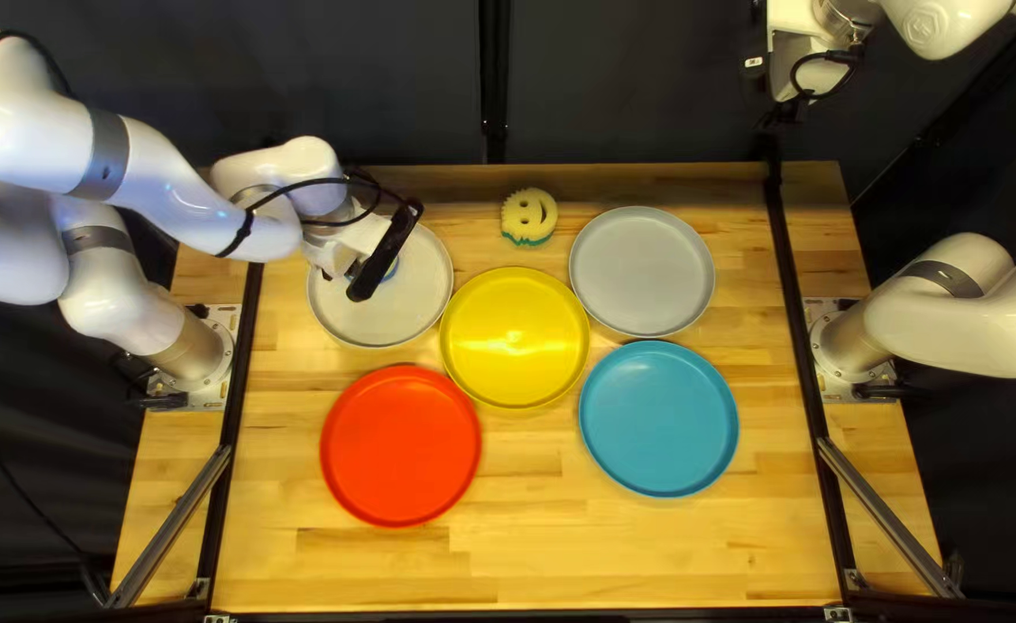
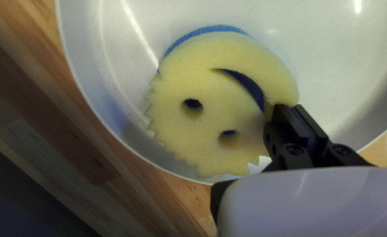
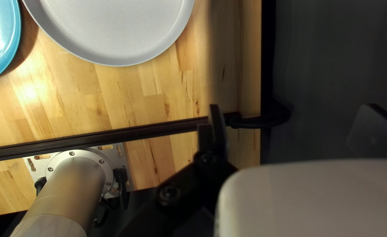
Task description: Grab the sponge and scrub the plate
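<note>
The left pincer (image 2: 280,115) is clamped on the edge of the sponge (image 2: 210,108), biting only a narrow strip beside the cut smile. The yellow face is turned to the wrist and the blue scrub side to the white plate (image 2: 312,49). The sponge lies inside the plate, close to its near wall, and seems tilted rather than flat. To scrub well, I judge the wrist should level out so the blue side bears evenly. It should then press lightly and sweep small circles across the floor, staying off the rim. With so thin a grip, hard pushing could fold the foam or pull it free. The plate could also slide on the table (image 1: 517,536). The right pincer (image 3: 292,118) hangs apart, well away.
</note>
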